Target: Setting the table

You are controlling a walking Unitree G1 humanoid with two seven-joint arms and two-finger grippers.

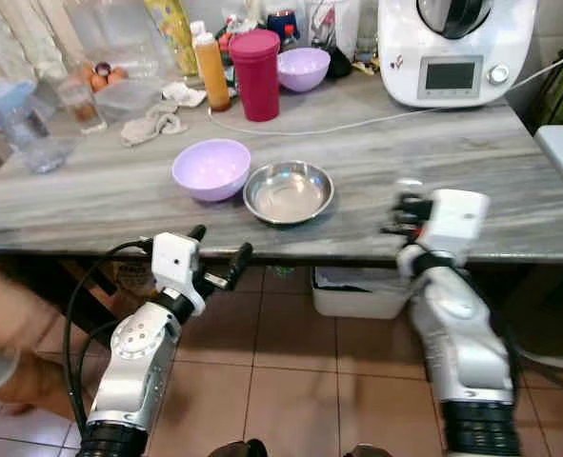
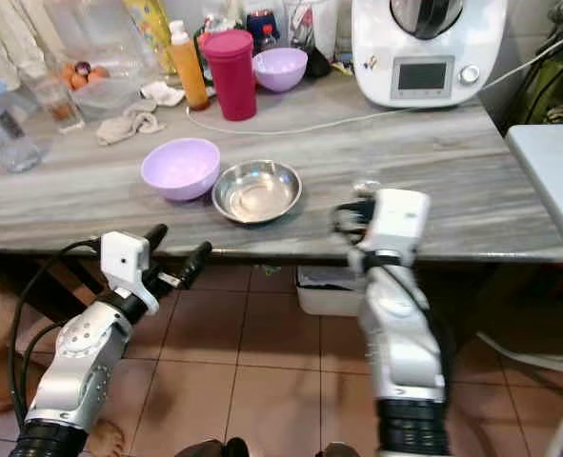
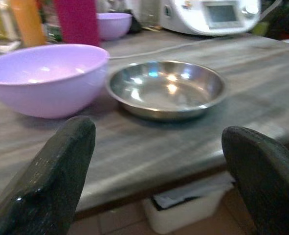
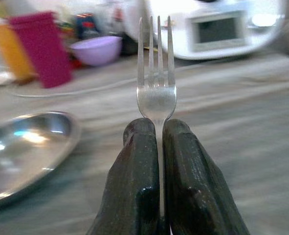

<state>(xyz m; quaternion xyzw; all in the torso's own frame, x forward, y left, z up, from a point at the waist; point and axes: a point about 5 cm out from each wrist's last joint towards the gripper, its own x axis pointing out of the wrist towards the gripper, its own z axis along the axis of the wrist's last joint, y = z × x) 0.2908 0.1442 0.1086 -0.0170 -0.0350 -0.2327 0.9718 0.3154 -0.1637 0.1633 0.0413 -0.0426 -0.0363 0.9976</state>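
Observation:
A steel bowl [image 1: 288,191] sits near the front of the grey wooden table [image 1: 472,171], with a lilac bowl [image 1: 211,168] touching its left side. My right gripper [image 4: 156,129] is shut on a metal fork [image 4: 156,73], tines pointing forward, just above the table's front edge to the right of the steel bowl [image 4: 22,152]. The right gripper [image 1: 403,215] hovers over that edge. My left gripper [image 1: 218,255] is open just in front of the table's front edge, facing both bowls [image 3: 166,88], with nothing between its fingers [image 3: 61,166].
Behind stand a magenta cup [image 1: 256,73], an orange bottle [image 1: 211,69], a second lilac bowl [image 1: 303,68], a white kitchen machine [image 1: 452,48] with its cord, a cloth [image 1: 154,122] and jars. A white bin [image 1: 357,290] lies under the table. A person's blurred limb [image 1: 5,314] is at left.

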